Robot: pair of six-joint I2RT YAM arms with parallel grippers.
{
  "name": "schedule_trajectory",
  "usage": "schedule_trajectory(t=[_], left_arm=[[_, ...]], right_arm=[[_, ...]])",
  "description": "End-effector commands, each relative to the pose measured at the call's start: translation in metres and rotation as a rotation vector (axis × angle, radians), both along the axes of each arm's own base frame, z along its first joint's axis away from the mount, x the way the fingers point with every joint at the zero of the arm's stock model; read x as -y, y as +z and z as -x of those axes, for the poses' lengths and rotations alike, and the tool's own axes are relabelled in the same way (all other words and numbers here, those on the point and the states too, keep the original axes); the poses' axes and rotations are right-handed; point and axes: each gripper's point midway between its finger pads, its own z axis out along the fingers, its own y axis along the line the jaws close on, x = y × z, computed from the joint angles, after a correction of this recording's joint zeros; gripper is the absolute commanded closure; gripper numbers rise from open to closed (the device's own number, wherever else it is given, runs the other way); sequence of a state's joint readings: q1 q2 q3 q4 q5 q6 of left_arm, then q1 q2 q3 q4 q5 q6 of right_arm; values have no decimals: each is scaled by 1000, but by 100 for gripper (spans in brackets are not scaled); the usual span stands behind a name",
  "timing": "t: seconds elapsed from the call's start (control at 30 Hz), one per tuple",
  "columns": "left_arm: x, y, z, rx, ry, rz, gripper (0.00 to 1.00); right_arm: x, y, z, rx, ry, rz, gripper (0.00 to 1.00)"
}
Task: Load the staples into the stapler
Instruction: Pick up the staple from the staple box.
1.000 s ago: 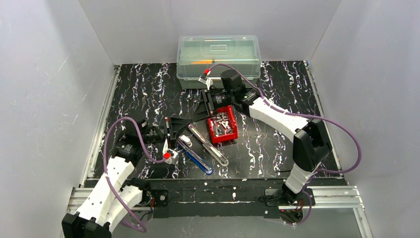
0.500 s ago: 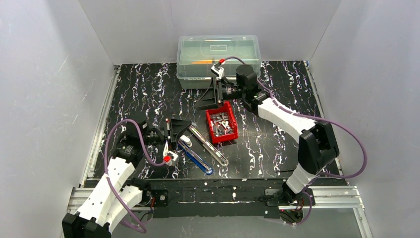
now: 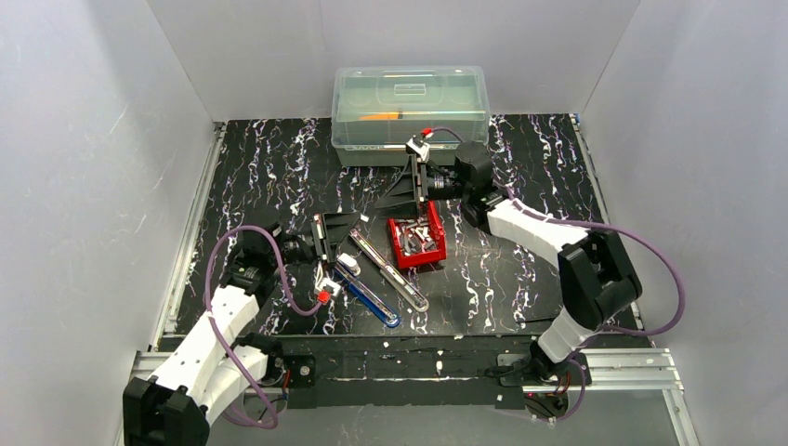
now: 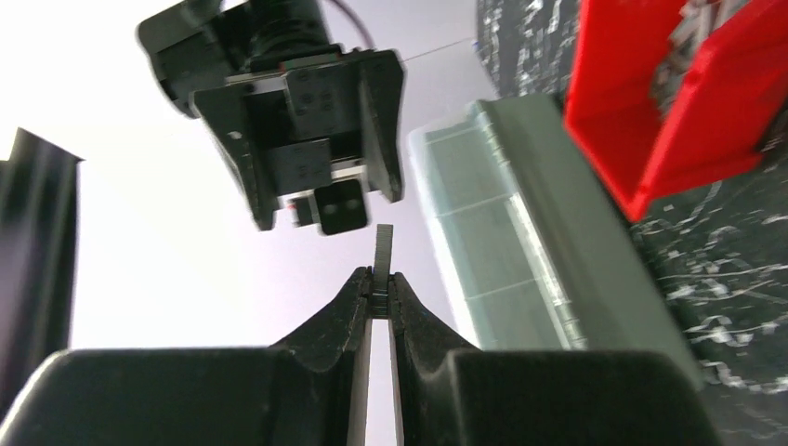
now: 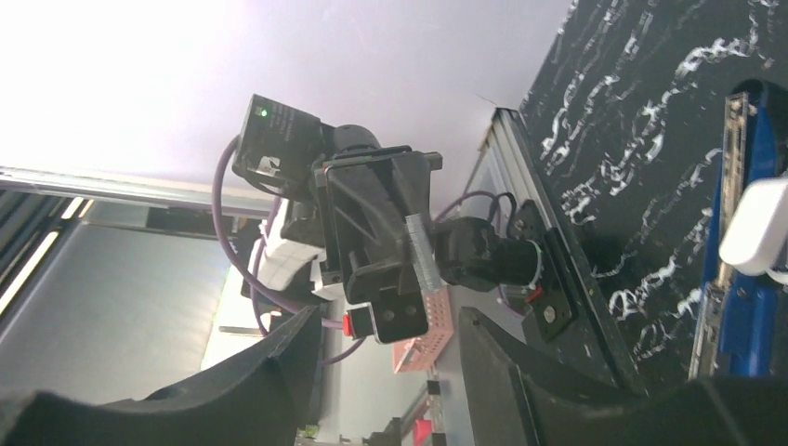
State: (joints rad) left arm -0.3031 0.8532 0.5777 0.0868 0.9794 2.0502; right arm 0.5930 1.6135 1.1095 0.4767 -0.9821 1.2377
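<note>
- Table [image 3: 279, 167]: a black marbled mat. A clear lidded box [image 3: 409, 98] stands at its far edge, well away from the work.
- Stapler [image 3: 372, 288]: it lies opened out near the middle, blue base and silver magazine rail splayed apart. I cannot tell from here whether the rail channel is bare.
- Red bin [image 3: 423, 264]: it sits just beside the stapler's far end, with loose staples [image 3: 418, 237] heaped inside.
- Right gripper [image 5: 383, 334]: the jaws are spread with nothing between them. It is raised beyond the bin and faces the left arm.
- Left gripper [image 4: 382, 283]: the jaws are pressed together on a staple strip [image 4: 384, 243], pinching its lower part between the very tips.
- Position of the strip: it is off the table, its free end pointing at the right gripper but apart from it. The stapler rail lies near, below and to one side.
- Judgement on the step: this is holding the strip up between the two grippers, not yet taking it to the rail.
  - Keep the pinch firm, since the hold is narrow and the strip could pivot.
  - Line its long axis up with the rail, legs down.
  - Lower it until seated before letting go.
  - The free right gripper could steady the stapler.
</note>
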Motion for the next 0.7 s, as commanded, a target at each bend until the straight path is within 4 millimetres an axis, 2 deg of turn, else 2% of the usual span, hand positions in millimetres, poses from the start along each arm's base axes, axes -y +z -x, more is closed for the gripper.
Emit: schedule_trajectory(t=[0.0,0.3,0.43,0.57,0.67], left_arm=[[3,43,-1,332,-21,8,100],[1,80,5,475,-10,46,100],[-3,100,4,524,17,57,100],[-3,119,4,574,27,70,100],[-2,124,3,600,21,71,100]], right_arm=[[3,38,10,13,57,-183,36],[18,87,8,-111,92,-523,33],[17,86,6,-130,82,-523,32],[16,95,5,-137,88,-536,32],[13,101,6,-149,100,-546,33]])
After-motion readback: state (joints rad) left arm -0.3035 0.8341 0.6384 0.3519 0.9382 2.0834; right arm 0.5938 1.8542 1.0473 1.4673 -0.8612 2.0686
